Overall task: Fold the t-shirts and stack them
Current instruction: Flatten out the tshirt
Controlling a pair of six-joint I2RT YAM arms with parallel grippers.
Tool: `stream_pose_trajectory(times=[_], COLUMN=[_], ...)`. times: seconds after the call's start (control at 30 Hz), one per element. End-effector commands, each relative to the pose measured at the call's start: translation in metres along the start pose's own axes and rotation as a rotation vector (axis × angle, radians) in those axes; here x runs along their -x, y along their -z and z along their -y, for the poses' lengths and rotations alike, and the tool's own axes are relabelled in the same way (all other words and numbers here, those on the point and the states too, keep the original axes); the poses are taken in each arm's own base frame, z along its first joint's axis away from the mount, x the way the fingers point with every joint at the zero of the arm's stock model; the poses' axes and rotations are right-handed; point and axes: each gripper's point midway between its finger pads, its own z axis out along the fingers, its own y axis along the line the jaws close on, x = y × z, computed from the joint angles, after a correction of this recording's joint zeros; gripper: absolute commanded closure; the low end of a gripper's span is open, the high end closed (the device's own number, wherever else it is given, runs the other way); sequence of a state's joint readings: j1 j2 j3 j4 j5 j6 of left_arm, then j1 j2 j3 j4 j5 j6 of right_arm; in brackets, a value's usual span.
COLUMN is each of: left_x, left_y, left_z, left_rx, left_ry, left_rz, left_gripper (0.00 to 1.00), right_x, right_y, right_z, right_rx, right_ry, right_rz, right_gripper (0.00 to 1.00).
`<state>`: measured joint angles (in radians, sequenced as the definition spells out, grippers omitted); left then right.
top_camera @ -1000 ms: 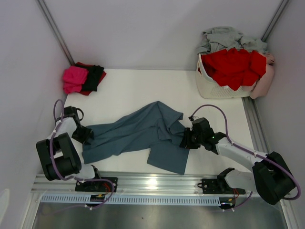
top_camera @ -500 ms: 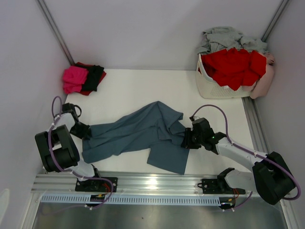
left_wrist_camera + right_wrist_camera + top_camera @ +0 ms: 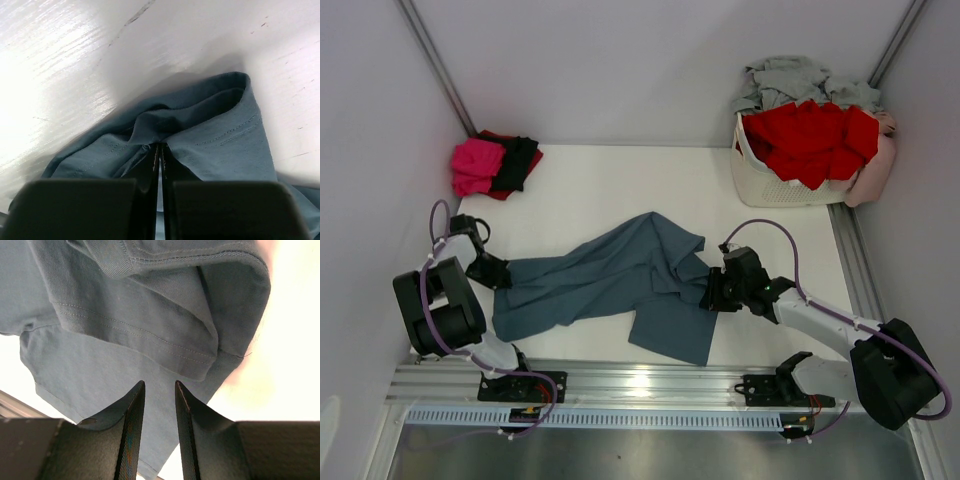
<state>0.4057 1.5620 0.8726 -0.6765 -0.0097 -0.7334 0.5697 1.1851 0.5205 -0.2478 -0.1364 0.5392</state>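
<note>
We see a white table (image 3: 620,190) between pale walls. At its far right corner a white lattice plastic basket (image 3: 770,188) is heaped with red t-shirts (image 3: 810,140) and a pale grey t-shirt (image 3: 790,78). In the far left corner a magenta-pink t-shirt (image 3: 477,165) and a black t-shirt (image 3: 518,160) lie folded. A slate blue-grey t-shirt (image 3: 620,280) sprawls rumpled mid-table. The left gripper (image 3: 159,155) is clamped tight on its left edge. The right gripper (image 3: 160,387) is at its right edge, jaws partly apart over a stitched hem, pinching nothing that we can see.

No legible text anywhere.
</note>
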Motion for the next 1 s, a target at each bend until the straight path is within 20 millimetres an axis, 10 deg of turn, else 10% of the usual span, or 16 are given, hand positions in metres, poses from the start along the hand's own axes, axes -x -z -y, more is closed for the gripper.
stream_pose_trajectory(times=[0.0, 0.5, 0.97], left_x=[0.007, 0.018, 0.007], left_y=[0.001, 0.038, 0.036], left_z=[0.013, 0.031, 0.028], left_rx=[-0.056, -0.169, -0.204], left_ry=[0.006, 0.011, 0.009], left_rz=[0.000, 0.071, 0.068], left_gripper=[0.99, 0.99, 0.99], right_x=[0.014, 0.021, 0.024], right_y=[0.001, -0.005, -0.007], right_z=[-0.004, 0.025, 0.009], right_rx=[0.004, -0.185, -0.093], right_ry=[-0.004, -0.025, 0.003], right_rz=[0.049, 0.050, 0.054], right_gripper=[0.66, 0.70, 0.66])
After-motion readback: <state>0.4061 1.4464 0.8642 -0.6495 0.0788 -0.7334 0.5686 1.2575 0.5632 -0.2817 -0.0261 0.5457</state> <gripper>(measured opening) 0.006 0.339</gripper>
